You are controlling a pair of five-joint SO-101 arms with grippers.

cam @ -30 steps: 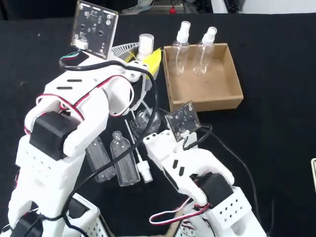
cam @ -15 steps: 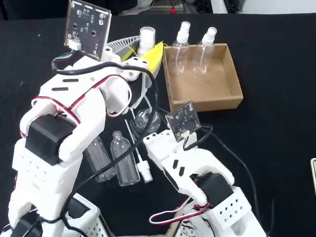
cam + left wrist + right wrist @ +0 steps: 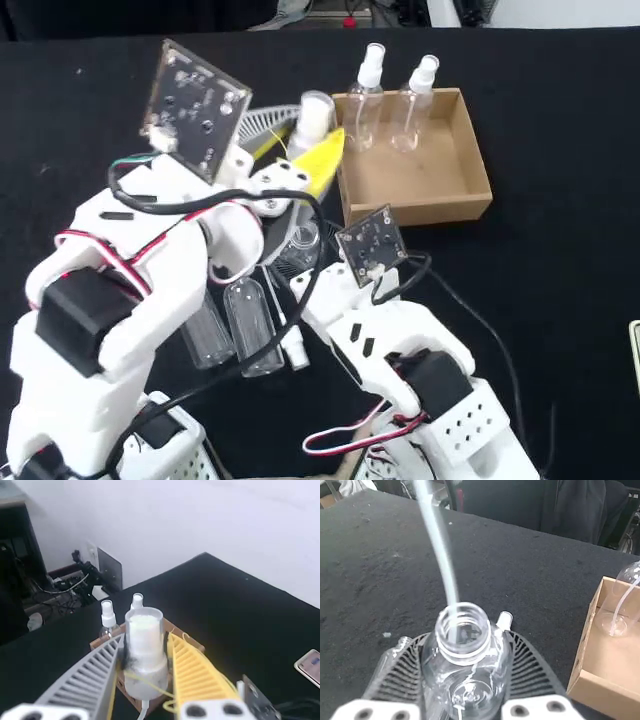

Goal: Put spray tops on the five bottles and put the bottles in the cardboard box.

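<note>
**First onlooker:** A black cloth covers the table (image 3: 560, 260), a white wall stands behind it, and two white arms crowd the near end. What has the left one got?

**Second onlooker:** The left gripper (image 3: 144, 641), one finger grey and one yellow, is pinching a white spray top (image 3: 144, 630). It holds it up beside the cardboard box (image 3: 470, 200). The thin dip tube (image 3: 437, 545) runs down into the open neck of a clear bottle (image 3: 465, 680).

**First onlooker:** And who has that bottle?

**Second onlooker:** The right gripper (image 3: 467, 639). Its dark ribbed fingers are clamped on the bottle's shoulders, holding it upright near the box's front left corner.

**First onlooker:** Is anything in the box?

**Second onlooker:** A capped bottle (image 3: 364, 105) and a second capped bottle (image 3: 414, 100) stand side by side against the far wall.

**First onlooker:** And on the cloth?

**Second onlooker:** An uncapped bottle (image 3: 252, 325) lies next to another uncapped bottle (image 3: 208, 335), partly under the left arm. A loose spray top (image 3: 293, 348) lies just beside them.
</note>
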